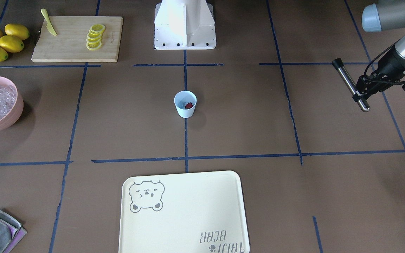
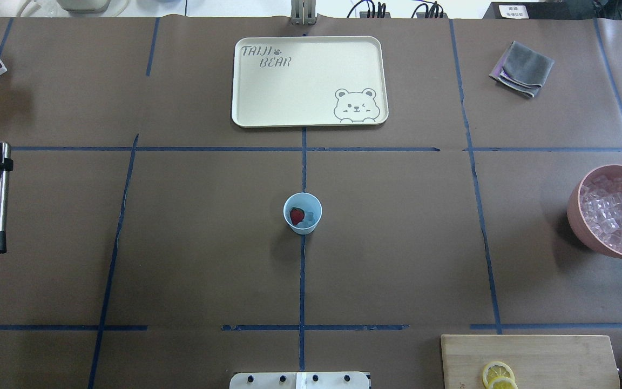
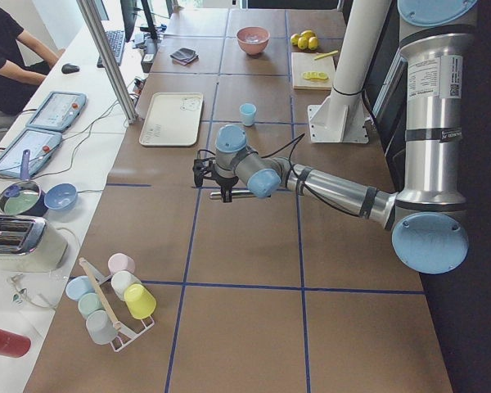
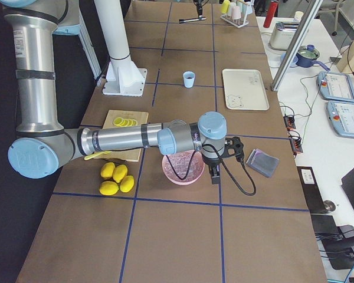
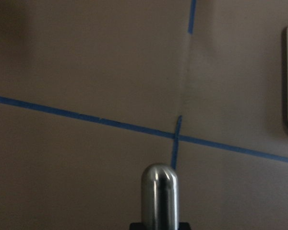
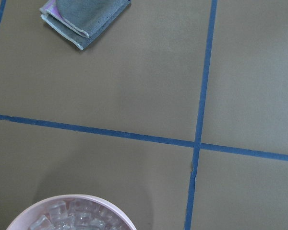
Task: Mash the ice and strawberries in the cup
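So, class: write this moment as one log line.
cup: upright, strawberry and ice inside | left claw: shut on masher, far from cup | right claw: by pink bowl, grip unclear | mashing: finished

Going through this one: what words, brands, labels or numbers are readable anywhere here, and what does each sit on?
"TAIJI BEAR": printed on the cream tray, by a bear drawing in the opposite corner.
Cutting board: a small mark near one short edge, too small to read.
Sticker on the left arm: print and code too small to read.
White label beyond the table's far edge: blurred, unreadable.
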Controlling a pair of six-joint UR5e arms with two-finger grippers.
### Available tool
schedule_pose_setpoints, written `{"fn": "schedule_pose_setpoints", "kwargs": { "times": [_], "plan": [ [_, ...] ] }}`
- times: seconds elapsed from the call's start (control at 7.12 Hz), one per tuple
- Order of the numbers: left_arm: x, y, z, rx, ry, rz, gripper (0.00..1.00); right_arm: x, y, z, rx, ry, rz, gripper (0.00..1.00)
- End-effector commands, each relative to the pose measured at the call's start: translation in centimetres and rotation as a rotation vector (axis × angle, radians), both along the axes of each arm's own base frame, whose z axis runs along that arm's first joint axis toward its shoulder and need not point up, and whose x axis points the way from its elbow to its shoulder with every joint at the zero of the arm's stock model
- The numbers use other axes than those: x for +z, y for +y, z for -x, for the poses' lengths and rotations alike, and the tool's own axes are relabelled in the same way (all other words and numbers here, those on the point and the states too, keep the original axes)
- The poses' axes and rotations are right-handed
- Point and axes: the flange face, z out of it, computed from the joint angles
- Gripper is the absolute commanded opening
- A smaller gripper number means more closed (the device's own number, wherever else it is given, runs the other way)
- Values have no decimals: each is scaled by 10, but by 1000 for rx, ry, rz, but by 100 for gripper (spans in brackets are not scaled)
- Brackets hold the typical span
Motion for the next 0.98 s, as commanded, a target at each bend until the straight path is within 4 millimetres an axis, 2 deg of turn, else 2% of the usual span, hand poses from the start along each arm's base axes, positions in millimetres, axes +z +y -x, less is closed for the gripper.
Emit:
{"fn": "schedule_pose_setpoints", "kwargs": {
  "times": [0.0,0.28,0.56,0.84],
  "plan": [
    [70,-1,2,177,-92,-95,0,-2,-1,0,0,0,-3,100],
    [112,8,9,229,-129,-81,0,-2,0,0,0,-1,-3,100],
    [127,8,11,228,-139,-53,0,-4,-1,0,0,-3,-7,100],
    [148,-7,16,204,-168,-23,0,-4,-1,0,0,-6,-6,100]
  ]
}}
